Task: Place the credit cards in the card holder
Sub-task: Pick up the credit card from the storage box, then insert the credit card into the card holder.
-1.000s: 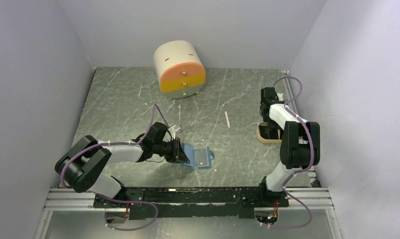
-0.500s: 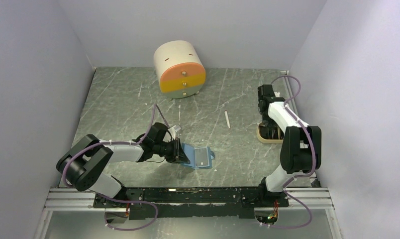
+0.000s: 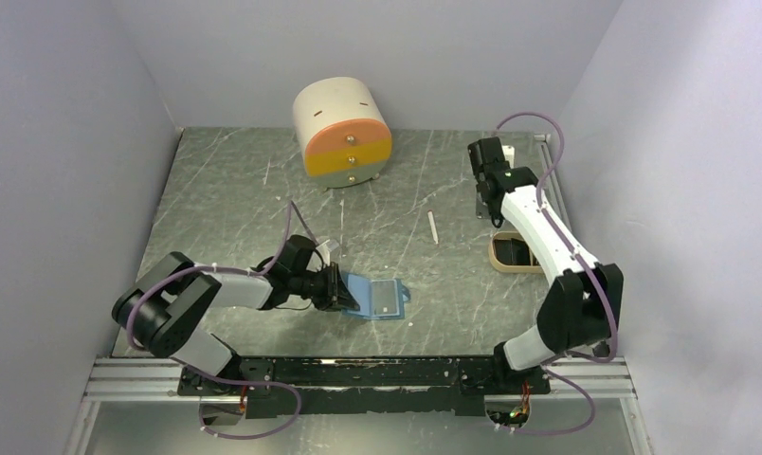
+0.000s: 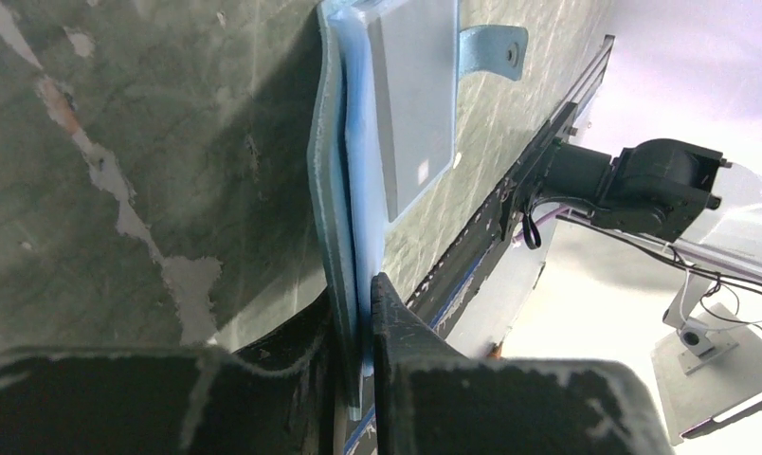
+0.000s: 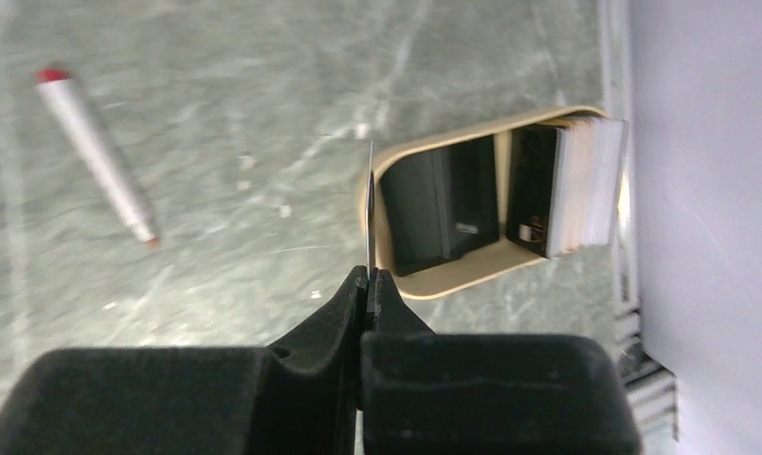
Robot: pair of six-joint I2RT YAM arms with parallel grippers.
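The teal-blue card holder [image 3: 382,301] lies open on the table at front centre, with a grey panel on its inner side [image 4: 415,104]. My left gripper [image 3: 337,287] is shut on its left edge, and only the left leaf sits between the jaws in the left wrist view [image 4: 363,294]. My right gripper [image 3: 492,210] is raised behind and to the left of the beige tray [image 3: 513,265]. It is shut on one thin dark credit card, seen edge-on [image 5: 369,209]. More dark cards [image 5: 439,213] lie in the tray [image 5: 453,280].
A white pen with a red end [image 3: 433,227] lies mid-table between the arms and shows in the right wrist view [image 5: 93,156]. The cream drum-shaped drawer unit with an orange front [image 3: 344,133] stands at the back. A white-edged stack [image 5: 586,185] stands in the tray by the right wall.
My right arm has lifted out of the tray and swung back and to the left with a card in its jaws. My left gripper stays on the card holder.
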